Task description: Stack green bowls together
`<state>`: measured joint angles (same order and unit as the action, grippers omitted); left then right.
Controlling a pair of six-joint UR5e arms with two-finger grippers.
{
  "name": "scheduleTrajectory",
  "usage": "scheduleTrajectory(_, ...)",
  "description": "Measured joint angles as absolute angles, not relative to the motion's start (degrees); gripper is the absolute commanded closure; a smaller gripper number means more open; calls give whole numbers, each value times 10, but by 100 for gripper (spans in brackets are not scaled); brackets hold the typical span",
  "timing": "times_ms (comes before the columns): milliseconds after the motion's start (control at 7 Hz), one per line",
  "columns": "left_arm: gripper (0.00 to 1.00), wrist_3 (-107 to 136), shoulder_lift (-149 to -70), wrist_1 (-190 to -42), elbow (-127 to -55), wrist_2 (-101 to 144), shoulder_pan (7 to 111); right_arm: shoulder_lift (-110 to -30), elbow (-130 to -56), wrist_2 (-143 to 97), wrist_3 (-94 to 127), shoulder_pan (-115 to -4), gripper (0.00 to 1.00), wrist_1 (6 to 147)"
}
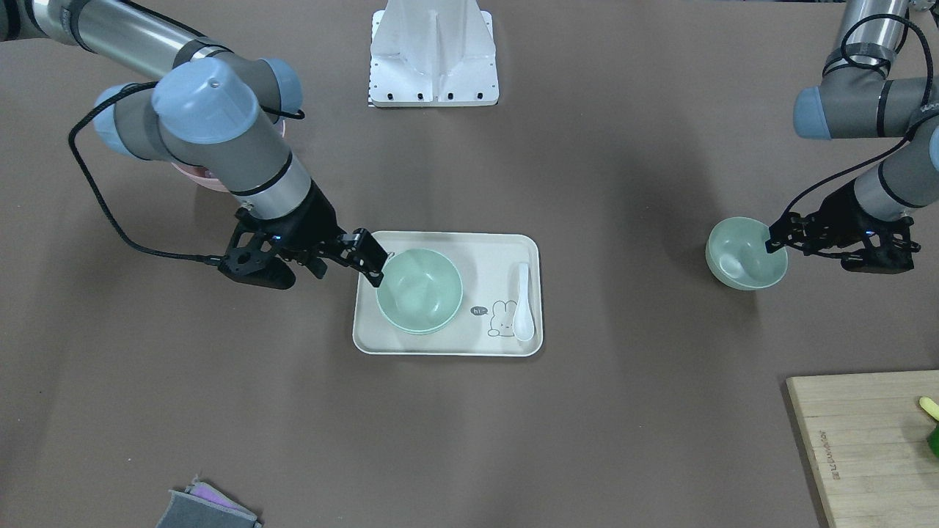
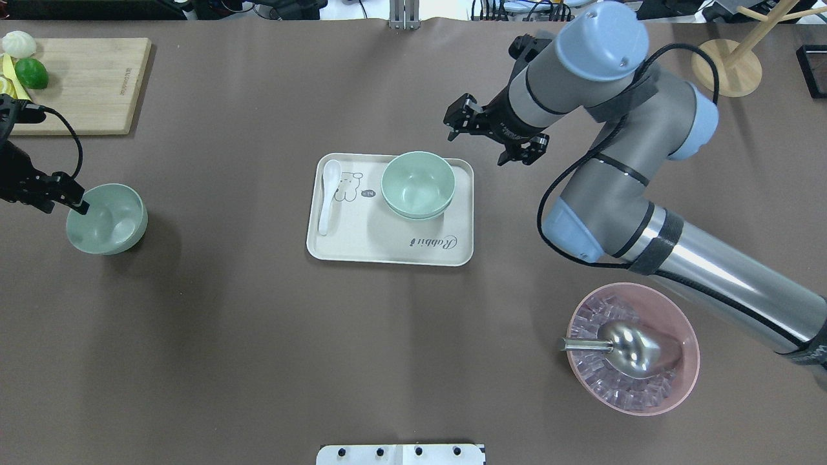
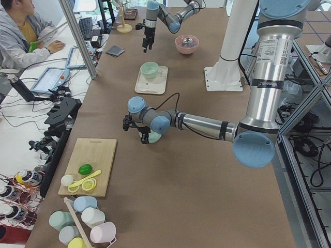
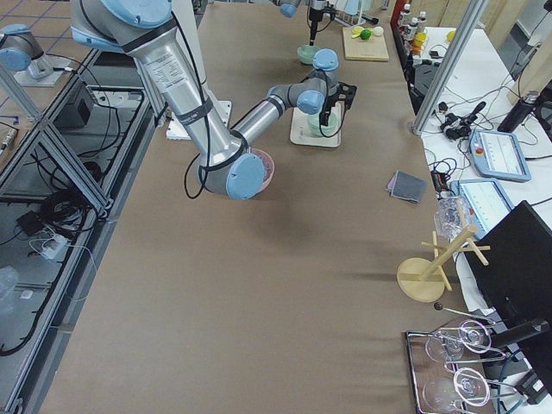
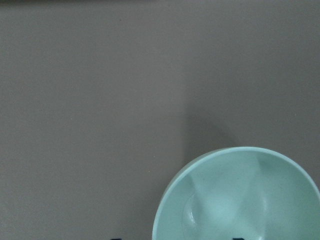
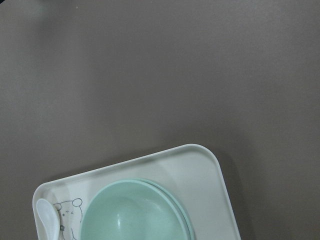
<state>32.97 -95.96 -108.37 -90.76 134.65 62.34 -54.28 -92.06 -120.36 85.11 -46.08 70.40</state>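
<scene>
Two green bowls (image 1: 419,290) sit nested on the cream tray (image 1: 440,345); they also show in the overhead view (image 2: 417,184) and the right wrist view (image 6: 132,212). My right gripper (image 1: 378,265) is open and empty, just off the stack's rim on the robot's right side, and it hovers there in the overhead view (image 2: 477,143). The third green bowl (image 2: 106,218) is far on the robot's left, tilted. My left gripper (image 2: 77,203) is closing on its outer rim, one finger inside; both show in the front view, gripper (image 1: 777,242) and bowl (image 1: 744,253).
A white spoon (image 2: 329,194) lies on the tray (image 2: 387,248). A pink bowl (image 2: 633,349) with ice and a metal scoop stands near my right arm. A cutting board (image 2: 84,84) with fruit is beyond the left gripper. A wooden stand (image 2: 727,58) is far right. A cloth (image 1: 205,506) lies at the table's far edge.
</scene>
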Motion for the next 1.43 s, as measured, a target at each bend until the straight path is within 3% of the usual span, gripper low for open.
scheduleTrajectory(286, 33, 332, -960, -1084, -899, 1346, 615, -577, -943, -1242, 824, -498, 0, 705)
scheduleTrajectory(571, 51, 332, -967, -1084, -884, 1346, 609, -594, -951, -1253, 814, -514, 0, 706)
scheduleTrajectory(714, 71, 332, -973, -1084, -875, 1346, 607, -603, -954, -1260, 804, -524, 0, 706)
scheduleTrajectory(857, 100, 332, -977, -1085, -871, 1346, 606, -610, -957, -1271, 793, -536, 0, 706)
scheduleTrajectory(1429, 100, 348, -1025, -1048, -910, 1350, 606, -667, -972, -1335, 707, -609, 0, 706)
